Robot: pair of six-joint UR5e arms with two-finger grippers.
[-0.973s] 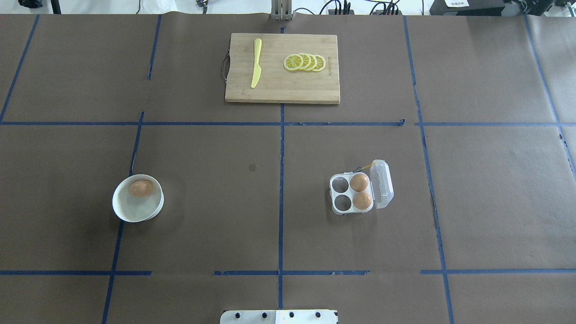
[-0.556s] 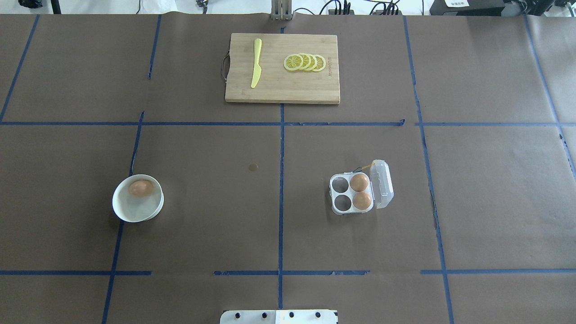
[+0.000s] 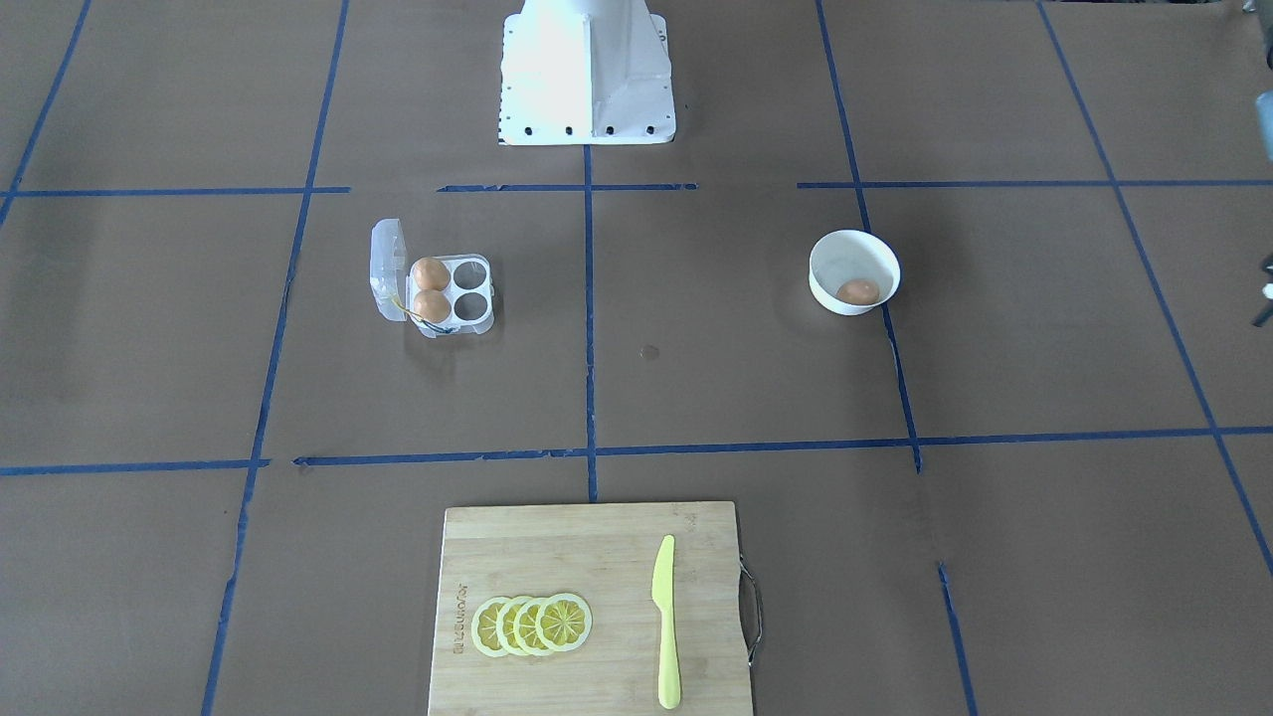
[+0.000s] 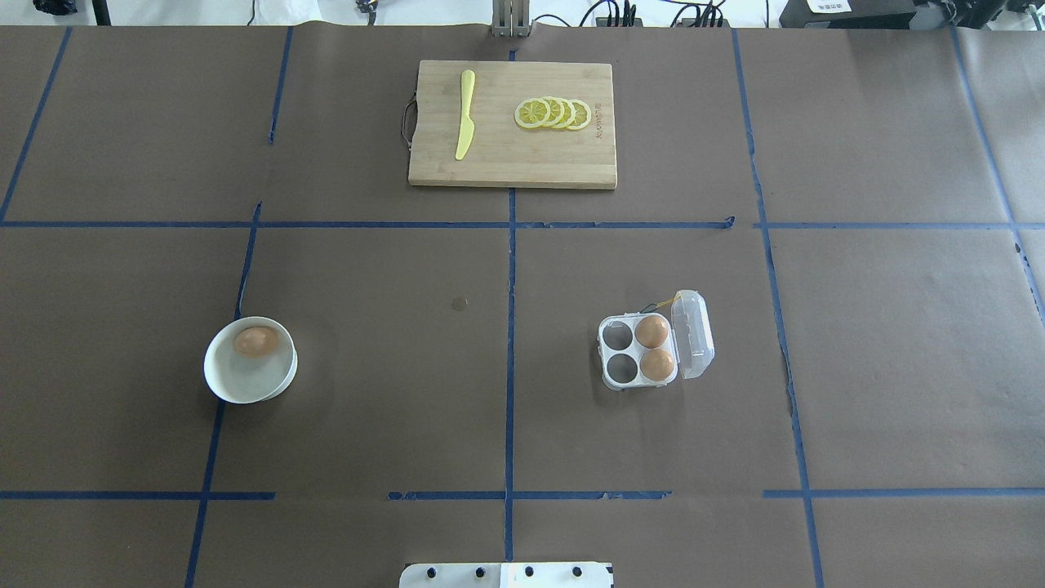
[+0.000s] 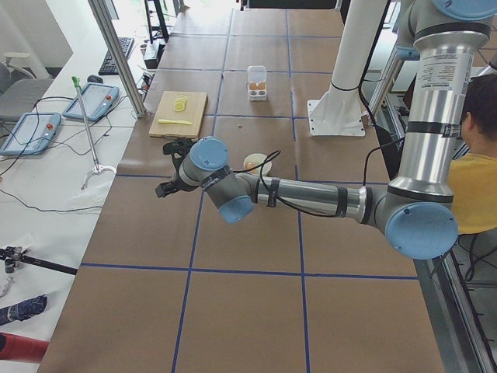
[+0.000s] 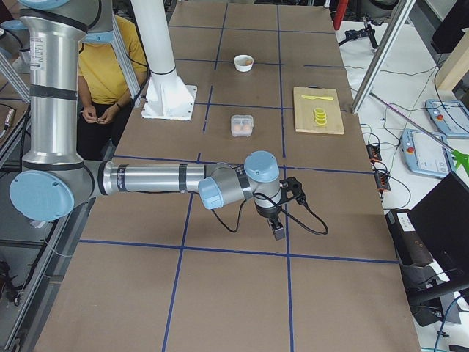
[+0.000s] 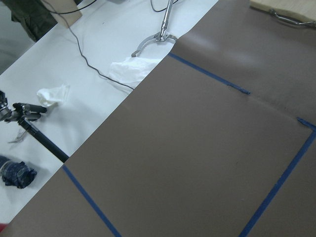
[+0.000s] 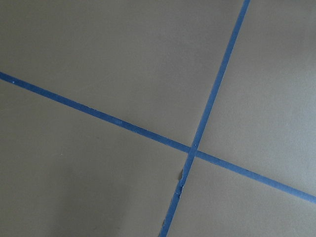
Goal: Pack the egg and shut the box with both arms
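1. Jaws, both sides: cannot tell if they are wide or narrow. The left gripper (image 5: 169, 167) and right gripper (image 6: 278, 224) show only in the side views.
2. Each gripper hangs over bare brown table (image 4: 367, 408) paper, one past each end of the layout and well apart from the task things. The right wrist cam sees only paper and blue tape; the left one also sees the white side bench and a corner of the cutting board.
3. Overhead view, clock from table centre: white bowl (image 4: 237, 390) at 8 o'clock. The egg (image 4: 255, 341) lies inside it, against the 12 o'clock wall.
4. The box (image 4: 618, 351) is at 4 o'clock. Its lid (image 4: 694, 333) is open, hinged up on the 3 o'clock edge.
5. Two boxed eggs (image 4: 651, 331) fill the 3 o'clock-side cells. Both 9 o'clock-side cells are empty.
6. The cutting board (image 4: 506, 163) is at 12 o'clock, far side. The yellow knife (image 4: 464, 114) lies on its 9 o'clock half and the lemon slices (image 4: 553, 113) are fanned on its 3 o'clock half.
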